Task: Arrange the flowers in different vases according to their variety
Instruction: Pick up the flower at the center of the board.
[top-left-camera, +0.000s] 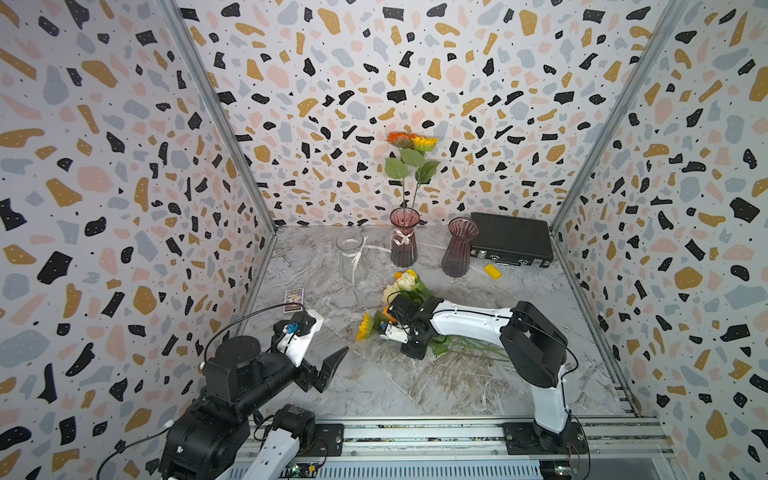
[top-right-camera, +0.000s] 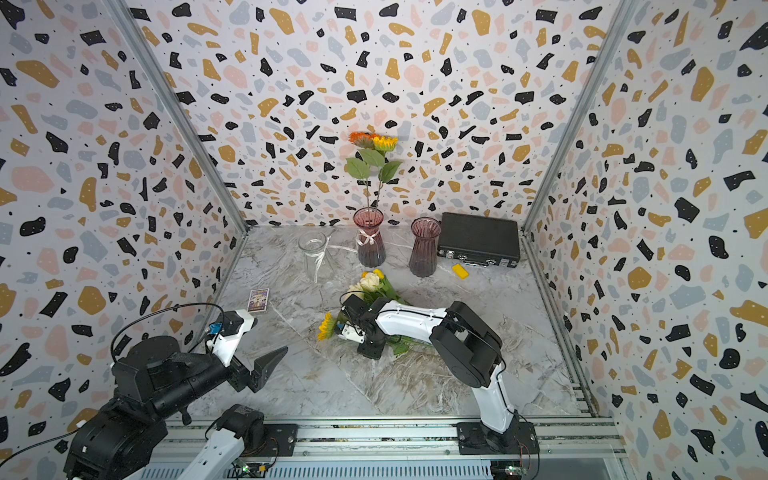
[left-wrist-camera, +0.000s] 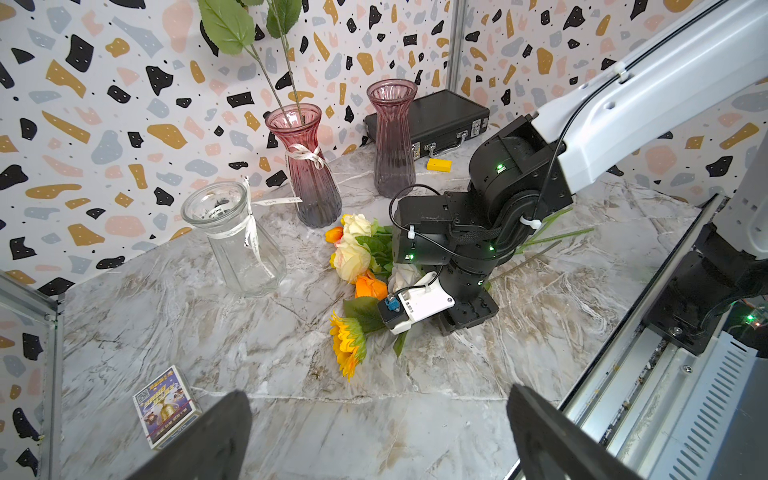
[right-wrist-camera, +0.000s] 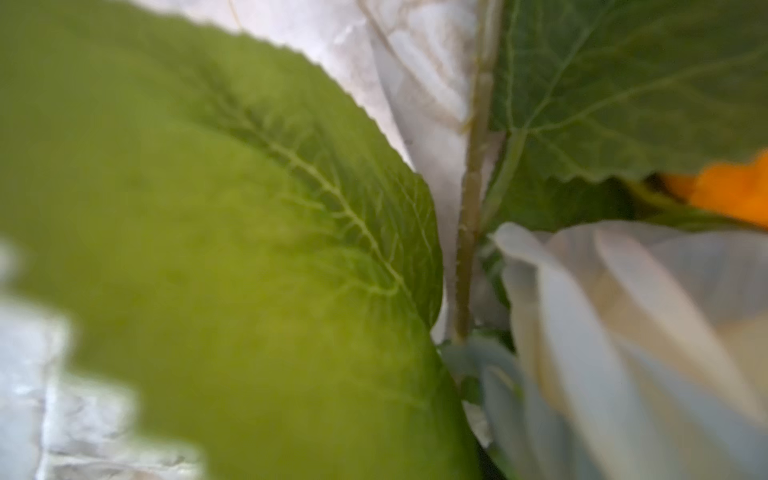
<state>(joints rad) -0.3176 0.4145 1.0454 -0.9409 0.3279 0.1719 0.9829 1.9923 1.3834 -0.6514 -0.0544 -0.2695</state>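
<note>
Counted on the marble table (top-left-camera: 374, 386): three vases at the rear, namely a clear vase (top-left-camera: 350, 255), a bow-tied pink vase (top-left-camera: 403, 245) holding two upright sunflowers (top-left-camera: 412, 141), and a plain purple vase (top-left-camera: 458, 249). At mid-table, one heap of loose flowers (top-left-camera: 409, 286), with one loose sunflower (top-left-camera: 365, 326), two cream roses (left-wrist-camera: 352, 257), one white rose (left-wrist-camera: 402, 275) and one orange rose (left-wrist-camera: 370, 287) distinguishable. Left gripper (left-wrist-camera: 378, 415): jaws fully apart, holding nothing, above the front left of the table; right gripper (top-left-camera: 409, 338): lowered into the heap among leaves and stems, jaws partly open.

Marble tabletop (top-left-camera: 374, 386): vases (top-left-camera: 404, 243), flowers (top-left-camera: 405, 286), case (top-left-camera: 511, 237)
</note>
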